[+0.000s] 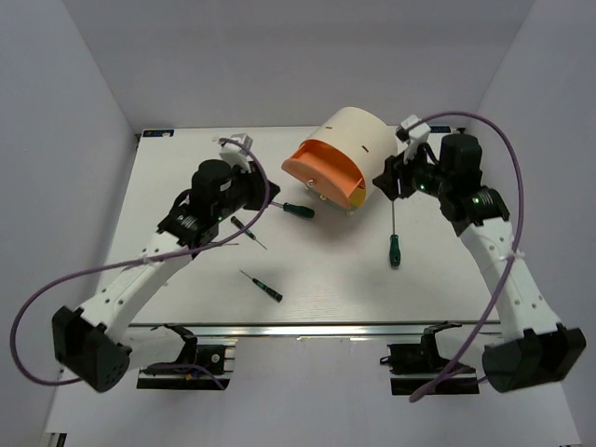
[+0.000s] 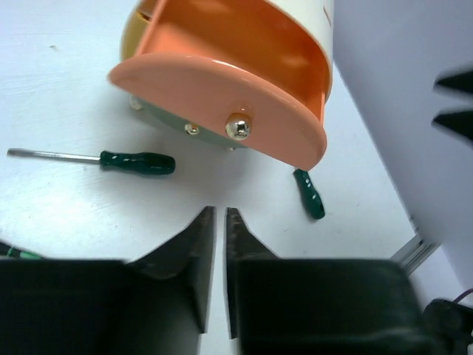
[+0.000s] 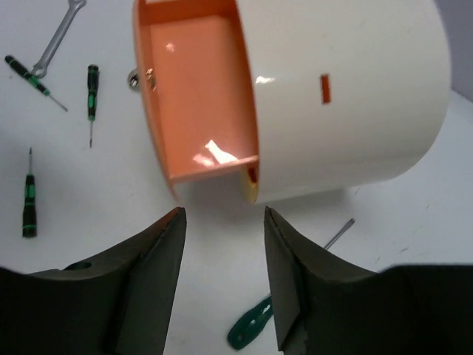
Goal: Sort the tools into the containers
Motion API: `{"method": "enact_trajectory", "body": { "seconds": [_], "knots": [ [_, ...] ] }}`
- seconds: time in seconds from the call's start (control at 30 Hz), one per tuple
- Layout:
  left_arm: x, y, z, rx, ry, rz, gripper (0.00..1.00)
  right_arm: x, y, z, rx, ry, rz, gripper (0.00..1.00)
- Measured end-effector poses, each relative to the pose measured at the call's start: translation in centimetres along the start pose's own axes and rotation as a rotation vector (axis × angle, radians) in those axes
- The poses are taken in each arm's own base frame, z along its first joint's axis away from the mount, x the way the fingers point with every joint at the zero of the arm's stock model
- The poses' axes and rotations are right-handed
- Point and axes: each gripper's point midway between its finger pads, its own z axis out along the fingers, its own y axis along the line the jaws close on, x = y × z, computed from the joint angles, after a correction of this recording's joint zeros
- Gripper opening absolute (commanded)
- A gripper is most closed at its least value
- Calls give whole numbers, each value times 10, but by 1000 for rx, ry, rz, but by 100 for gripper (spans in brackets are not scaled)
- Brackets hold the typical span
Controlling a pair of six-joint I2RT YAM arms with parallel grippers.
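The orange drawer [image 2: 222,81] juts open from the cream cabinet [image 3: 347,89], hiding the lower drawers. A green-handled screwdriver [image 2: 137,161] lies ahead of the nearly-closed left gripper [image 2: 219,255]; the right gripper [image 3: 222,251] gapes empty.

No readable text, brand, number or label in any view. Closest thing to a sign: a small orange rectangular mark on the cream cabinet [image 3: 347,89] wall, seen from the right wrist; from the top view it shows only as tiny dark dashes. No lettering on it. The orange drawer [image 2: 222,89] and its metal knob [image 2: 238,126] are plain. Screwdriver handles [image 2: 138,162] carry no legible print. Wrench [image 3: 58,37] is too small to read.
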Motion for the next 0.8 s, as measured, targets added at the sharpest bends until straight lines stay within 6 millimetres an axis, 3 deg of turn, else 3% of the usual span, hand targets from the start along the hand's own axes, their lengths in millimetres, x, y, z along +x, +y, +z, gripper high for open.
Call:
{"method": "enact_trajectory", "body": {
  "seconds": [0.1, 0.17, 0.23, 0.33, 0.43, 0.53, 0.8],
  "knots": [
    [-2, 11, -28, -42, -44, -39, 19, 21, 20, -19, -36, -7, -33, 42],
    [7, 25, -37, -90, -42, -82, 28, 37, 36, -27, -96, -3, -60, 42],
    [29, 46, -42, -159, -3, -138, 42, 52, 55, -33, -192, 4, -117, 45],
    [65, 79, -47, -274, 85, -218, 62, 71, 94, -37, -378, 18, -215, 57],
    [86, 102, -57, -369, 140, -282, 76, 87, 160, -34, -602, 40, -339, 61],
    [87, 116, -70, -436, 135, -312, 78, 111, 215, -26, -750, 95, -415, 61],
    [79, 124, -119, -547, 68, -314, 77, 174, 268, 38, -683, 355, -366, 60]
  ]
}}
